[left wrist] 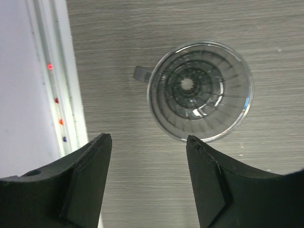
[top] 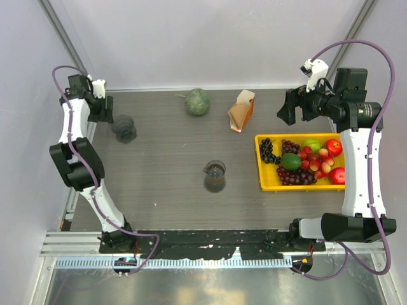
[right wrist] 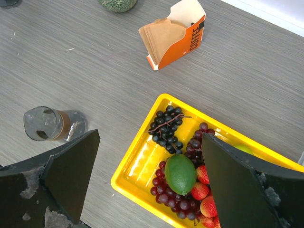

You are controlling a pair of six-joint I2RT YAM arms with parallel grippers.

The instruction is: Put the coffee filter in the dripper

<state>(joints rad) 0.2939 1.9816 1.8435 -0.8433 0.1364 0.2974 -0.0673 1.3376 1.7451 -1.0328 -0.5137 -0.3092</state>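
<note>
The dripper (top: 124, 128), a smoky dark-grey see-through cone with a small side handle, stands rim up at the far left of the table. It fills the left wrist view (left wrist: 199, 90) and holds nothing. My left gripper (top: 105, 108) hangs open and empty just beside it (left wrist: 148, 142). No single loose coffee filter shows; only the stack of brown papers in the white-orange pack (top: 241, 109), also in the right wrist view (right wrist: 173, 35). My right gripper (top: 289, 108) is open and empty high above the table just beyond the yellow tray's far side.
A yellow tray (top: 259, 166) of grapes, strawberries, apples and a lime sits at right. A clear glass jug with a brownish bottom (top: 215, 176) stands mid-table, also in the right wrist view (right wrist: 47, 124). A green melon (top: 197, 101) lies at the back.
</note>
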